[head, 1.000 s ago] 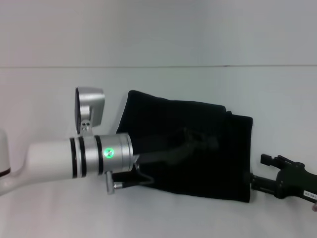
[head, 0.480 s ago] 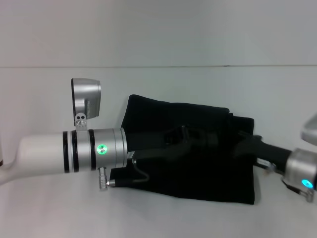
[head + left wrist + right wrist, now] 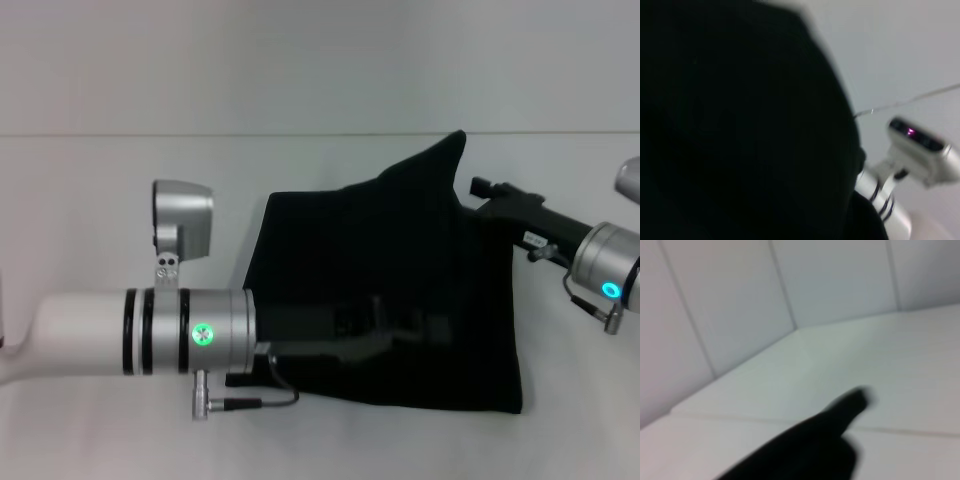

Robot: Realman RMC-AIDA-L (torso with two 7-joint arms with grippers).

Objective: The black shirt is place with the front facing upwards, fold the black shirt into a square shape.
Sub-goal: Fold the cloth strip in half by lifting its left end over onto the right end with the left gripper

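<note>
Right pincer [image 3: 478, 192] risen since earlier, lifting black shirt [image 3: 400, 290] corner.

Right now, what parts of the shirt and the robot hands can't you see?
- Left hand: head view, black against the black shirt, so its fingers blend in.
- Right hand: head view, tip hidden behind the raised shirt corner.
- Shirt lettering and neck label: not visible in any view; only plain black cloth shows.
- Left wrist view: shirt fills most of it, blurred.
- Right wrist view: blurred, only a dark cloth tip.

Black shirt [image 3: 400, 260]: soft matt cloth, as I see it.
Table [image 3: 90, 200]: smooth matt white.
Left arm [image 3: 150, 330]: glossy white shell, brushed metal.
</note>
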